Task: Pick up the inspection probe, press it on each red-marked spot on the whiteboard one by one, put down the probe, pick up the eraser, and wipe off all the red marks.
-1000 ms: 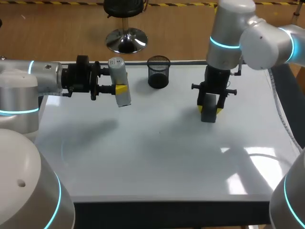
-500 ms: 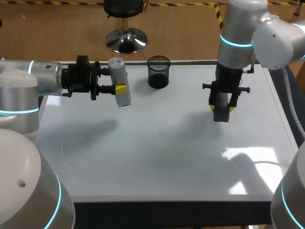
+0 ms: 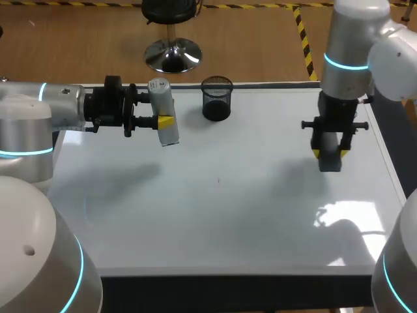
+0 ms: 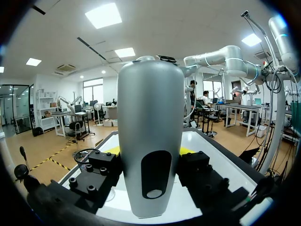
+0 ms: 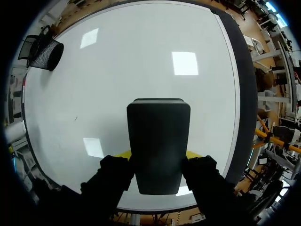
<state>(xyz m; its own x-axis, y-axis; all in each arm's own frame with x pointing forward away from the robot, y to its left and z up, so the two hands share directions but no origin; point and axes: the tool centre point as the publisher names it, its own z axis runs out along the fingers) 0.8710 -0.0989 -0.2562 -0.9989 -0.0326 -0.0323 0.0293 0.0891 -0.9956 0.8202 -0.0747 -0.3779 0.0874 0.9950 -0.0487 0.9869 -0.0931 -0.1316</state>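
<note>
My left gripper (image 3: 164, 122) is squeezed onto the tall, light grey, round inspection probe (image 3: 159, 98), holding it upright over the far left part of the flat white whiteboard (image 3: 228, 215), just left of the black wire mesh cup (image 3: 216, 99) that stands at the far edge. My right gripper (image 3: 330, 154) points down over the right side of the whiteboard and grips the dark grey block eraser (image 3: 330, 163) between its two yellow-tipped fingers. One tiny dark speck (image 3: 219, 180) shows near the middle of the whiteboard.

Head camera overlooks the whiteboard (image 3: 228, 215); close wrist cameras share it.
</note>
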